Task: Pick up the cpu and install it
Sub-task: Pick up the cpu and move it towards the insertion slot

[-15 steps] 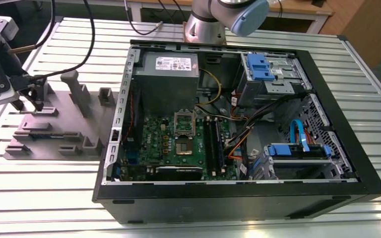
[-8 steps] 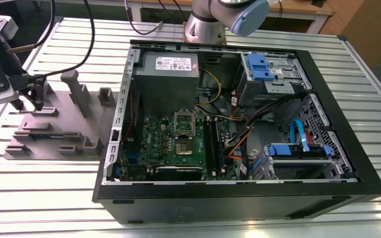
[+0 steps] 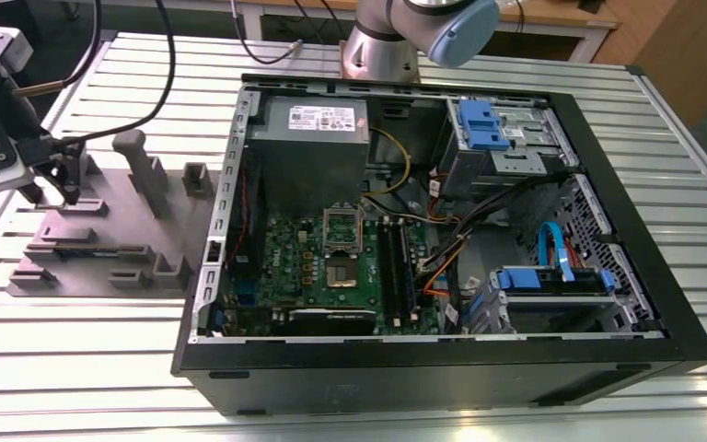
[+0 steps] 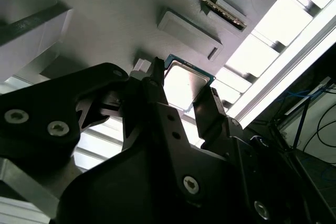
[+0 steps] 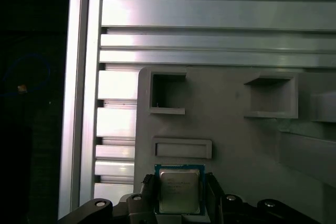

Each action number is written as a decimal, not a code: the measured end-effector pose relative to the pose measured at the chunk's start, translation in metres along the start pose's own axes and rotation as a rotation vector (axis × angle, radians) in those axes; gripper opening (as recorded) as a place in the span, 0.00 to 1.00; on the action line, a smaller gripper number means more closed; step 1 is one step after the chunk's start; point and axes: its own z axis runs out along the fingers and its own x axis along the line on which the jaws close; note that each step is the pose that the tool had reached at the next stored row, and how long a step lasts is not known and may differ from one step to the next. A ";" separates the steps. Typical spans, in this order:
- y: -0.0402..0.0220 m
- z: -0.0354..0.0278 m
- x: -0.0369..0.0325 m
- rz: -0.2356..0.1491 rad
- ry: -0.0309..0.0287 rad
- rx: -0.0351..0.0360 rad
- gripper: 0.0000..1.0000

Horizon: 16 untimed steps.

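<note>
The cpu (image 5: 179, 190), a small square chip with a shiny silver top and a dark rim, sits between the two black fingers of my gripper (image 5: 179, 196) at the edge of a grey holder block (image 5: 236, 140). In the second wrist view the fingers (image 4: 157, 85) press against opposite edges of the cpu (image 4: 184, 85), so my gripper (image 4: 185, 88) is shut on it. In the exterior view my gripper (image 3: 55, 195) stands low over the holder block (image 3: 96, 249) at the exterior view's left. The open socket (image 3: 341, 249) on the green motherboard lies inside the computer case.
The open black computer case (image 3: 648, 313) lies on a slatted metal table (image 3: 84, 368), with a power supply (image 3: 310, 120), blue drive brackets (image 3: 482, 124) and cables inside. The holder block has upright posts (image 3: 144, 170) and pockets. A robot arm's base (image 3: 385, 46) stands behind the case.
</note>
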 end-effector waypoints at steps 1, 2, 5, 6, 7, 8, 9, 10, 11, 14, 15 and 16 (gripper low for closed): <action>0.0000 -0.0002 0.0000 0.000 0.0000 0.0000 0.47; 0.0000 -0.0004 0.0000 0.000 -0.0001 -0.0001 0.47; 0.0001 -0.0013 0.0000 0.000 0.0000 0.0000 0.47; 0.0001 -0.0016 0.0001 0.000 0.0000 0.0000 0.47; 0.0001 -0.0019 0.0001 0.000 -0.0001 0.0000 0.47; 0.0001 -0.0021 0.0001 0.000 -0.0001 -0.0001 0.47; 0.0002 -0.0024 0.0001 0.000 -0.0001 -0.0001 0.47; 0.0002 -0.0027 0.0001 0.000 -0.0001 0.0000 0.47; 0.0002 -0.0029 0.0001 0.000 -0.0001 -0.0001 0.47; 0.0002 -0.0038 0.0001 0.000 -0.0001 0.0000 0.47; 0.0003 -0.0039 0.0001 0.000 -0.0003 -0.0002 0.47; 0.0003 -0.0043 0.0001 0.000 -0.0001 -0.0001 0.47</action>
